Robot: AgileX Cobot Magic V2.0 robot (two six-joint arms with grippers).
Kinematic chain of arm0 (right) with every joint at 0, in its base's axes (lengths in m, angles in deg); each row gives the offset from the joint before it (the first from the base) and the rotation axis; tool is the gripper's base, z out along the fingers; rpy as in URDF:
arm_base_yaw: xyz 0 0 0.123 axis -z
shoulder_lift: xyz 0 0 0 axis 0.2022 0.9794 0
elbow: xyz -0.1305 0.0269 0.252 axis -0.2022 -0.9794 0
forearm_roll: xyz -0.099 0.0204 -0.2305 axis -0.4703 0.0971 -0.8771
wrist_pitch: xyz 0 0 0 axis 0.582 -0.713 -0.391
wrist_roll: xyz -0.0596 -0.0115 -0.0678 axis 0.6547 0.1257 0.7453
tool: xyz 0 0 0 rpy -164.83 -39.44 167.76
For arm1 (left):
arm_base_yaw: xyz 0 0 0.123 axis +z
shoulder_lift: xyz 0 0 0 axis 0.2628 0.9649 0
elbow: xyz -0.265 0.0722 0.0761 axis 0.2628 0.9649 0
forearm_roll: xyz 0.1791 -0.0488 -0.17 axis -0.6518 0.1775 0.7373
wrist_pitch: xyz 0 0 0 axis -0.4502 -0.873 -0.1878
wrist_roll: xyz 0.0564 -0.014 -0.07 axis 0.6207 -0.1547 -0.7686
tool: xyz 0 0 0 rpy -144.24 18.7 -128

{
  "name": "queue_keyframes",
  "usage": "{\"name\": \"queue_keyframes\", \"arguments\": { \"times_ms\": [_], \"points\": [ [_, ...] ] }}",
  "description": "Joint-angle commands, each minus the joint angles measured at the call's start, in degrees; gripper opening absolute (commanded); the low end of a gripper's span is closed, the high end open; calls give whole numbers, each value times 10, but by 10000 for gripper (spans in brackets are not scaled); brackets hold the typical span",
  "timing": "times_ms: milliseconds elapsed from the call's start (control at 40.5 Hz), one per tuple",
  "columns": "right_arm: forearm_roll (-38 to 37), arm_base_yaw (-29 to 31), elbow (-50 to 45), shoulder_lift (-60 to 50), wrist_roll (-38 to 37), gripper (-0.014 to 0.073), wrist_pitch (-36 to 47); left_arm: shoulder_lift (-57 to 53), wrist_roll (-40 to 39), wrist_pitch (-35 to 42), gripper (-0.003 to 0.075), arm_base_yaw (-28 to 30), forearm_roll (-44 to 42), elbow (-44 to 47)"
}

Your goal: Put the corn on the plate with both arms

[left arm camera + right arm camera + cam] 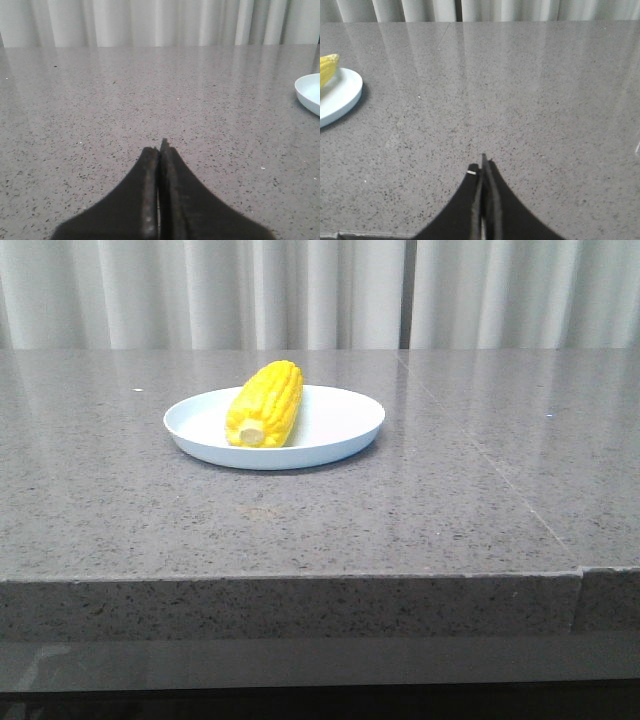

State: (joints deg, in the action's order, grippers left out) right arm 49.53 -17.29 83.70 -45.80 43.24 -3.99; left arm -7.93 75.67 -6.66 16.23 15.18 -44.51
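On the grey stone table (320, 530), lying lengthwise across the plate (340, 425) is the corn (266, 402), pale stub end pointing toward 6 o'clock, tapered tip toward 12, resting a little toward the plate's 9 o'clock side and fully inside the rim, so looking settled and unlikely to roll off. Touching neither item. Hanging high over bare table, well apart from the plate: left hand (160, 150) with fingers pressed together on nothing, plate rim just showing at its 3 o'clock; right hand (483, 167) likewise pinched together and empty, plate and a sliver of corn at its 9 o'clock. Judging by this layout, right hand still moving, left hand appearing parked, both clear of the dish because the placing looks done, leaving nothing further to carry
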Motion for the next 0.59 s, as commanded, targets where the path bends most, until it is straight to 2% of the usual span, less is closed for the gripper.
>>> {"name": "queue_keyframes", "arguments": {
  "times_ms": [0,99,297,568],
  "points": [
    [44,24,-41,-12,39,-122,123,-12,-1,52,-20,0,5,2],
    [76,39,-89,-38,67,-122,162,-12,-1,52,-20,0,5,2],
    [83,45,-146,-91,81,-122,151,-12,-1,52,-20,0,5,2],
    [91,46,-150,-98,81,-122,142,-11,-1,52,-20,0,5,2]
  ]
}}
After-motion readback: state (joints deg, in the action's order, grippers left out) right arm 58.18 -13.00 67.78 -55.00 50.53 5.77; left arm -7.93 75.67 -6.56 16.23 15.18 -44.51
